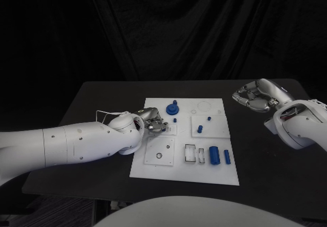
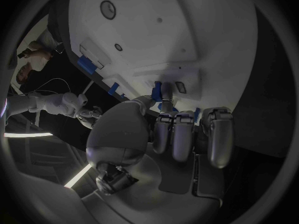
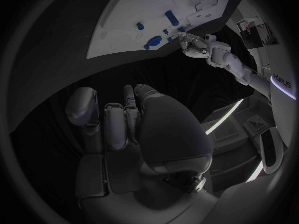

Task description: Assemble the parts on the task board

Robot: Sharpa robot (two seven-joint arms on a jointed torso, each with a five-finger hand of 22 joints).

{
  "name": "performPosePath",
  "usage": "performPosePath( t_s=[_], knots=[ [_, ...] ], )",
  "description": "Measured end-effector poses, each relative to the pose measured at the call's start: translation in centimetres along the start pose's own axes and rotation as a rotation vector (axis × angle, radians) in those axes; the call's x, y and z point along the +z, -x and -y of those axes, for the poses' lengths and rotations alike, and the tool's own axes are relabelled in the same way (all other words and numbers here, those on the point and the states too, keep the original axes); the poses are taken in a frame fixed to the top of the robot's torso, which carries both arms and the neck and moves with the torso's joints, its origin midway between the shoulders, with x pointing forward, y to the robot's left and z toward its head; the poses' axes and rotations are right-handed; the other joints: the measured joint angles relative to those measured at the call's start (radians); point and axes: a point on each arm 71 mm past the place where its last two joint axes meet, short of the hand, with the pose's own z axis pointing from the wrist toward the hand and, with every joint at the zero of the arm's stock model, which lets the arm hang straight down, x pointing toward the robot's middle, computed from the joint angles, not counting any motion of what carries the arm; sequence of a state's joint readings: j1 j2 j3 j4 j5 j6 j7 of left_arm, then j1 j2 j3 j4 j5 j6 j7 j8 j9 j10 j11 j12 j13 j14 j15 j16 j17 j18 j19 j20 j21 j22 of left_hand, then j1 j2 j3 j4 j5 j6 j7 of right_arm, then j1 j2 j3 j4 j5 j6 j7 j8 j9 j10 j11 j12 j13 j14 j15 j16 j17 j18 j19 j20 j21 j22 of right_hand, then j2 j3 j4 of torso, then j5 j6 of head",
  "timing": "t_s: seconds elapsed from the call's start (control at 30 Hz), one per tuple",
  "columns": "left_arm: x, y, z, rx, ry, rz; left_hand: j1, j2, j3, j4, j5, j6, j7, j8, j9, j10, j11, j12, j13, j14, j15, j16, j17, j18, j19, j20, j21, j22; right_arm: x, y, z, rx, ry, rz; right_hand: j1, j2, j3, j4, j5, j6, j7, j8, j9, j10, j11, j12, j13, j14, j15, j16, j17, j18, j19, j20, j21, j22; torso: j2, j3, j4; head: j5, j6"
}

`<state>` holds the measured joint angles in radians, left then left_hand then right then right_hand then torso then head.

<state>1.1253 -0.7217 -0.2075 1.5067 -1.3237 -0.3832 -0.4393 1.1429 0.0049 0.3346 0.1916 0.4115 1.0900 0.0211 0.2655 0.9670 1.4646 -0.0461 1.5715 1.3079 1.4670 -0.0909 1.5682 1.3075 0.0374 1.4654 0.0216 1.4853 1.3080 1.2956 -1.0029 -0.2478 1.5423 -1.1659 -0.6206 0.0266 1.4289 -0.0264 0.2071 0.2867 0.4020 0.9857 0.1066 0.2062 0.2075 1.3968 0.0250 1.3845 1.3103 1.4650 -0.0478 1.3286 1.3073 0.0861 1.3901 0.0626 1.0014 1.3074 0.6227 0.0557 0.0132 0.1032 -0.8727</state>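
Observation:
The white task board [image 1: 204, 170] lies in the middle of the black table. My left hand [image 1: 151, 124] is at the board's left edge, just below a blue gear [image 1: 172, 109]. In the left wrist view its fingers [image 2: 181, 134] are curled and a blue peg [image 2: 157, 91] sticks out between thumb and fingers. My right hand [image 1: 253, 97] hovers off the board's far right corner with its fingers curled in. Nothing shows between its thumb and fingers [image 3: 115, 122].
On the board a blue peg [image 1: 200, 128] stands in a square plate. A thick blue cylinder [image 1: 214, 155] and a thin blue rod [image 1: 227, 156] lie near the right edge. A plate with a ring hole [image 1: 159, 155] sits at the near left. Bare table flanks the board.

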Motion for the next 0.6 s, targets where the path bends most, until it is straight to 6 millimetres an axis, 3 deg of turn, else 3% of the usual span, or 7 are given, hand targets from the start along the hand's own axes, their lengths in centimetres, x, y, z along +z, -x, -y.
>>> performPosePath(
  t_s=[0.6],
  knots=[
    [-0.06,0.07,-0.23,0.003,0.004,-0.001,0.0,0.0,0.0,0.0,-0.001,0.0,0.001,-0.005,0.004,0.0,0.0,0.0,0.0,0.0,0.0,0.0,0.0,0.0,0.0,0.0,0.0,0.0,-0.03,-0.12,0.06,0.0,-0.003,-0.004,0.0,0.0,0.0,0.0,0.0,0.0,0.0,0.0,0.0,0.0,0.0,-0.005,0.0,0.0,0.0,0.0,0.0,0.0,0.0,0.0,0.0,0.0,0.0,-0.0004,-0.0003,0.006,0.0]
  ],
)
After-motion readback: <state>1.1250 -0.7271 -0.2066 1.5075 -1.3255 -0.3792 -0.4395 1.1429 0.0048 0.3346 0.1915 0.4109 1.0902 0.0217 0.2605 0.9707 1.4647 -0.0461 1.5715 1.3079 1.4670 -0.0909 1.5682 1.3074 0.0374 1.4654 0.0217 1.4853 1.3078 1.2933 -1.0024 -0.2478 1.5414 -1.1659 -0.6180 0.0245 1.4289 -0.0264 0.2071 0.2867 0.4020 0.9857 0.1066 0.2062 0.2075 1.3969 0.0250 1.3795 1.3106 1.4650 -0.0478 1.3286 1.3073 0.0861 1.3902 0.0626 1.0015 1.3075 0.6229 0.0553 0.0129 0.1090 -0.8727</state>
